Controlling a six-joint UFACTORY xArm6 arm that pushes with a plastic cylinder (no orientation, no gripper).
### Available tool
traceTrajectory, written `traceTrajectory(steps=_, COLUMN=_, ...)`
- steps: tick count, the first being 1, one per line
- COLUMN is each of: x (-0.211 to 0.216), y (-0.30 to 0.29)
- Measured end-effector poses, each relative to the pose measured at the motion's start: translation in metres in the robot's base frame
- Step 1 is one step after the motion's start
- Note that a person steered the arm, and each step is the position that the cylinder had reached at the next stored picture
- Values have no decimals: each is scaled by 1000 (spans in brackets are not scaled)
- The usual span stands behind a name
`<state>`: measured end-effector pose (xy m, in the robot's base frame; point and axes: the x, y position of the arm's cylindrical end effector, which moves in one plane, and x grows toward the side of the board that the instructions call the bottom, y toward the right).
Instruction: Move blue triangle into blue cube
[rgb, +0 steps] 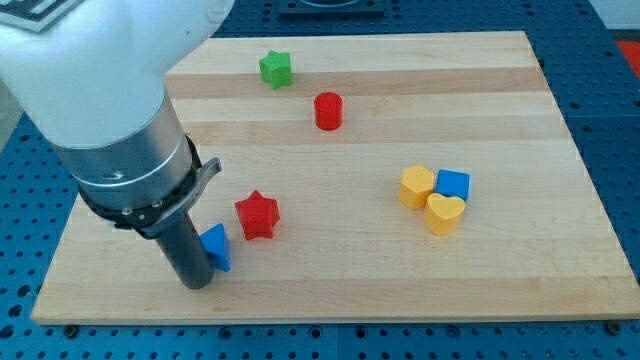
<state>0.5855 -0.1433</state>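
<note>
The blue triangle (216, 246) lies near the board's bottom left, partly hidden behind my rod. My tip (197, 283) rests on the board at the triangle's left side, touching or almost touching it. The blue cube (453, 185) sits at the view's right, pressed against a yellow hexagon-like block (416, 186) on its left and a yellow heart (445, 213) below it. A red star (257, 214) stands just up and right of the triangle.
A green star (276, 69) lies near the board's top edge and a red cylinder (328, 110) below and right of it. The wooden board (350, 280) ends close below my tip. The arm's large body covers the view's upper left.
</note>
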Motion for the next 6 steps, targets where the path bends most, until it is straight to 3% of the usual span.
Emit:
traceTrajectory(steps=2, x=-23, y=-34)
traceTrajectory(steps=6, x=-29, y=44)
